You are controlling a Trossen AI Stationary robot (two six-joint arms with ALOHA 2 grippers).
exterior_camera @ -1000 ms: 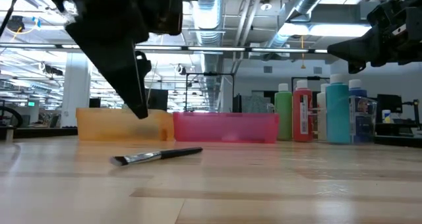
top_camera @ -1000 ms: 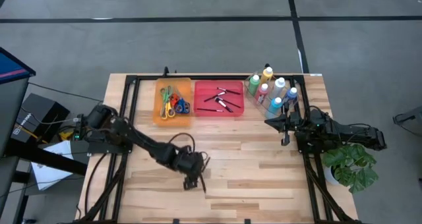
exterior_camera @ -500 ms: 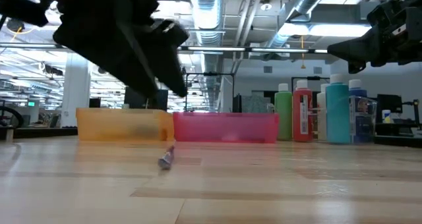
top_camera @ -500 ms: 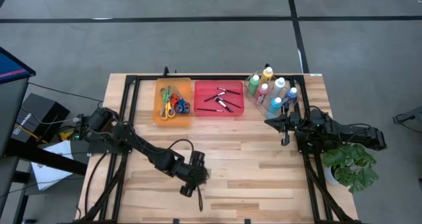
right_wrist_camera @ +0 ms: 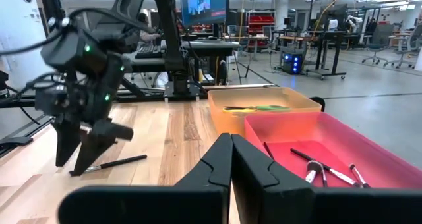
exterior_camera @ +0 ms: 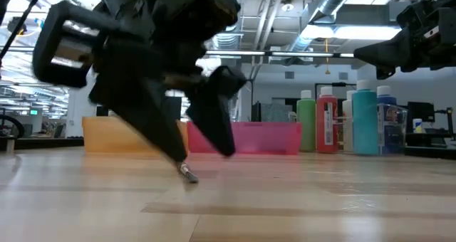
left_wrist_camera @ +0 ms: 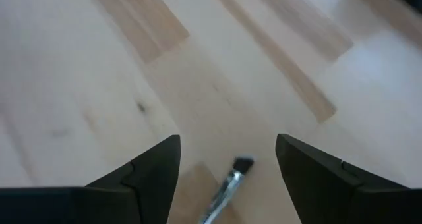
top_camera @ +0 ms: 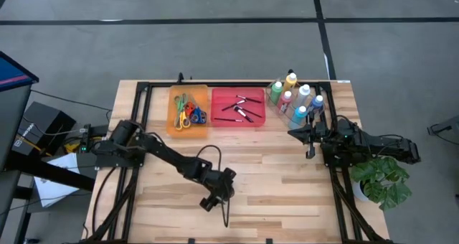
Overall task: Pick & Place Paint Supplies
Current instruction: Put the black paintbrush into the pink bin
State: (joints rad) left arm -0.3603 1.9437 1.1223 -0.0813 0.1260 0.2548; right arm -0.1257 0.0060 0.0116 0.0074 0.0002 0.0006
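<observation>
A thin dark-handled brush (left_wrist_camera: 229, 186) lies flat on the wooden table near its front middle, its bristle end (exterior_camera: 188, 174) toward the near edge. My left gripper (left_wrist_camera: 227, 140) slants down over it, open, with one finger on each side of the brush and a gap to both. In the low view its fingertips (exterior_camera: 205, 156) hang just above the wood. My right gripper (right_wrist_camera: 231, 159) is shut and empty, held level above the table's right side (top_camera: 291, 133).
Along the far edge stand an orange bin (top_camera: 188, 111) with scissors, a red bin (top_camera: 238, 108) with several brushes, and a clear holder (top_camera: 295, 100) of paint bottles. A potted plant (top_camera: 384, 179) sits off the table's right edge. Bare wood surrounds the brush.
My left gripper has gone down and toward the table's near right, rolling about its own axis until its fingers straddle the brush. The brush has turned about on the table: it lay crosswise in the low view and now points its bristle end at the near edge.
</observation>
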